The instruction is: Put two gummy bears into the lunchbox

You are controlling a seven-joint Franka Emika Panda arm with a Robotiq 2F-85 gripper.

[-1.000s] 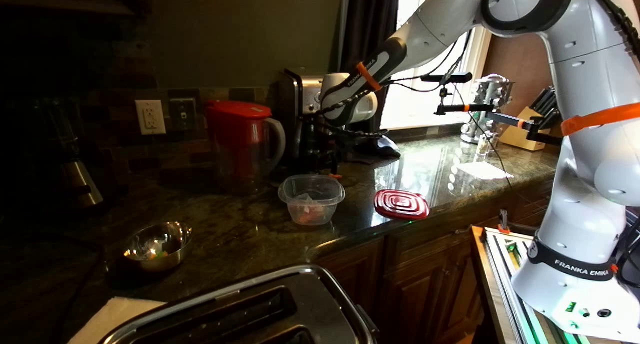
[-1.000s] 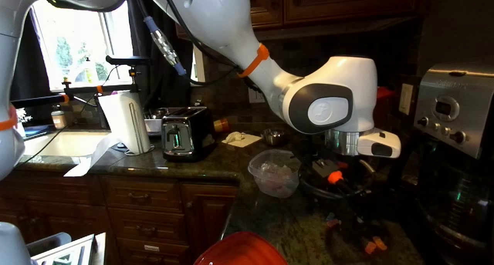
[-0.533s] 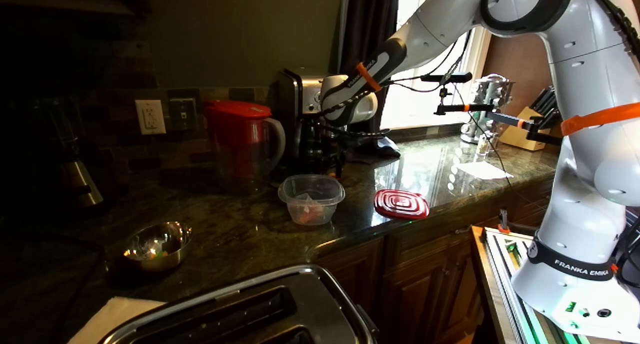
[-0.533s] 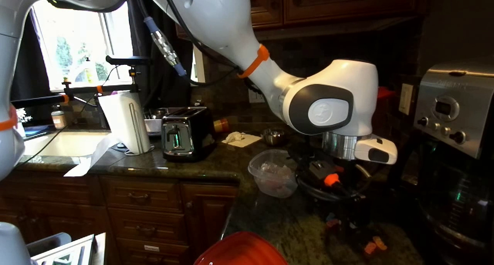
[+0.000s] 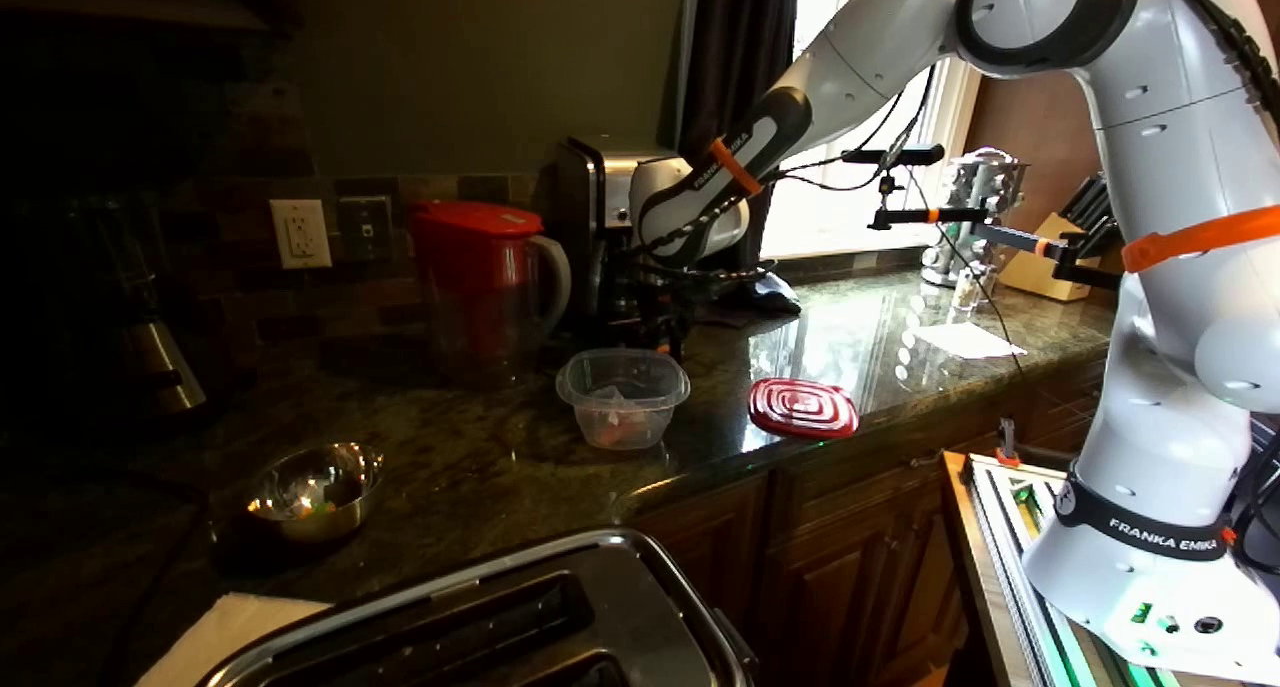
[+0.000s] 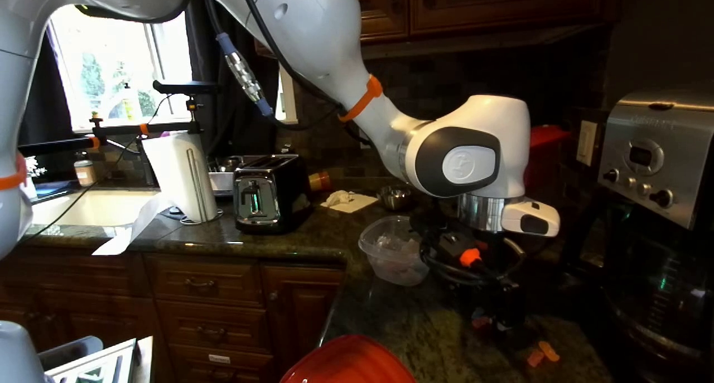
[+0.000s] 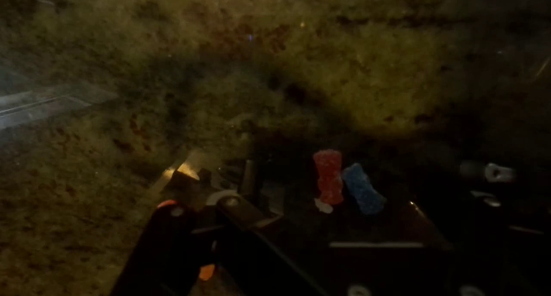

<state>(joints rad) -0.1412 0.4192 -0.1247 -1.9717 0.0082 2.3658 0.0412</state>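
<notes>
Gummy bears [image 6: 549,350], four in an exterior view, lie on the counter [image 6: 429,330]: two orange-toned ones nearest, then one red bear [image 7: 329,175] and one blue bear [image 7: 364,188], seen between the gripper's [image 6: 496,311] spread sides. Farther back stands one lunchbox [image 6: 390,257], then one metal bowl [image 6: 395,204].

Wrist view: one red sugar-coated gummy bear [image 7: 329,177] and one blue sugar-coated gummy bear [image 7: 364,190]; count, two. In an exterior view: one orange gummy candy [image 6: 549,350] and one coral gummy candy [image 6: 535,359]. Clear plastic rounded lunchbox [image 5: 650,415]: one. Red ridged lid [image 5: 803,408]: one. Shiny round metal bowl [image 5: 328,525]: one. Red-lidded clear pitcher [image 5: 487,277]: one. Black-and-chrome toaster [image 6: 268,193]: one.
</notes>
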